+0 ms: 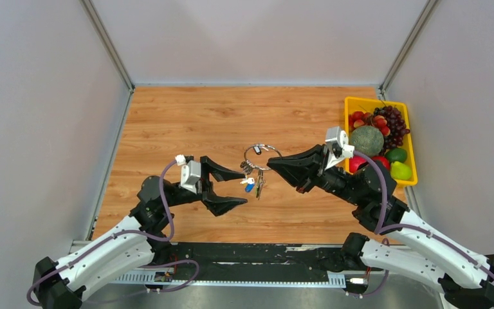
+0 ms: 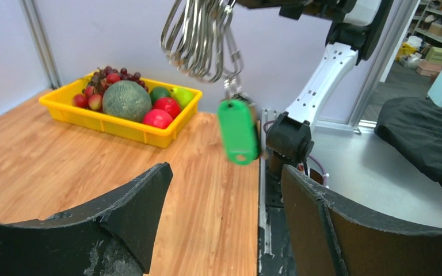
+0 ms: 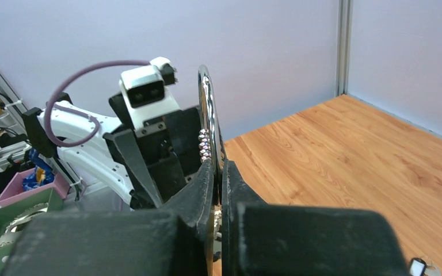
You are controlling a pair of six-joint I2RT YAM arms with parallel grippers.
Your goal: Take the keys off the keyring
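"While the right gripper [image 1: 271,163] pinches the keyring [image 3: 206,103] tight, lifted over the middle of the table [image 1: 186,122], what might spoil it?"

"The left gripper [image 1: 245,188] gapes wide just beside the dangling keys [image 1: 252,183], holding nothing. They hang loose and bunched, so I reckon it could close on several at once, or drag the ring out of that thin pinch."

"Any writing?"

"None I can read. The green tag [image 2: 237,131] looks blank."
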